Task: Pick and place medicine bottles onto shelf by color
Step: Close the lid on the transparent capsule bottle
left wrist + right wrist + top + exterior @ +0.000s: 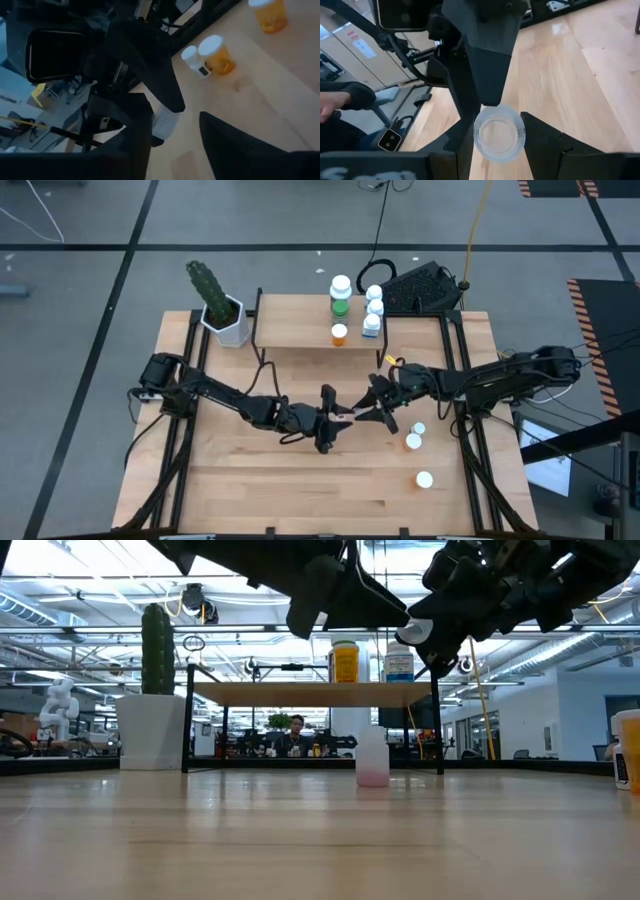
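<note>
While both arms reach in from opposite sides and meet above the middle of the table, the left gripper (pixel 334 424) and right gripper (pixel 370 412) point tip to tip, raised off the wood. The right gripper's fingers pinch a pale bottle (pixel 499 132) from both sides, its round base facing that wrist's camera. The left gripper's fingers stand spread around the same bottle: one finger (pixel 134 135) lies right beside it, and the other is clearly apart from it. The table (pixel 250 490) is light wood on a grey floor with dark lines. The shelf (pixel 295 330) stands at its far edge and carries a green bottle (pixel 340 295), an orange bottle (pixel 339 334) and a row of blue-white bottles (pixel 373 310). A white pot with a cactus (pixel 225 320) stands just left of the shelf. Near the right arm, three more bottles (pixel 413 442) stand on the table. The low view shows a pinkish bottle (pixel 372 762) standing on the wood in front of the shelf, below the grippers. Beyond the table is a bright workshop with a person (pixel 296 730) seated far back.
</note>
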Controlling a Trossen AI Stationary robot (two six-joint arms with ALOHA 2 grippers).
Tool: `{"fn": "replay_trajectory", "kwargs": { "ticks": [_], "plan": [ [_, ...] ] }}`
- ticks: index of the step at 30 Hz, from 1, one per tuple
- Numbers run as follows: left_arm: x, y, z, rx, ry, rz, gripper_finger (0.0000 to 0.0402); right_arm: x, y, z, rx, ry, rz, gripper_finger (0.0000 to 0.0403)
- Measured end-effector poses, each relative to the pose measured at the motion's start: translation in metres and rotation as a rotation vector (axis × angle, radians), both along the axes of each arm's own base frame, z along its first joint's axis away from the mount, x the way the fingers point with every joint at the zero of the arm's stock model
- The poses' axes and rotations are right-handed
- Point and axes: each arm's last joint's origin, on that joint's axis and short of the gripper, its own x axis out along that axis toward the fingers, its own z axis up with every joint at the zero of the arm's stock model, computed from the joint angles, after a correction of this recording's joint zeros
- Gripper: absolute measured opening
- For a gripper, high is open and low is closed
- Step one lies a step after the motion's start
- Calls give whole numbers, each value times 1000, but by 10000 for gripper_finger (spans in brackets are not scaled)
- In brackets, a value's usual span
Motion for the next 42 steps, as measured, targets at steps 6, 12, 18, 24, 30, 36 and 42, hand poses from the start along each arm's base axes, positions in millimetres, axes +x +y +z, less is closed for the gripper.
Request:
{"fn": "replay_trajectory", "kwargs": {
  "ticks": [6,12,18,24,30,36,42],
  "plan": [
    [0,-2,0,27,0,-14,137,0,0,0,-7,-3,3,137],
    [0,-2,1,26,-5,-13,136,0,0,0,-3,-4,1,137],
    [0,-2,1,28,-4,-14,143,1,0,0,-11,-11,3,137],
    [0,-3,1,14,-1,-50,176,5,0,-2,-40,-48,10,137],
    [0,-4,-3,13,16,-61,184,7,0,-4,-43,-51,14,137],
    [0,-2,-2,16,15,-59,137,7,0,-4,-43,-49,15,137],
    [1,0,-2,19,15,-50,100,7,1,-4,-42,-57,16,137]
  ]
}}
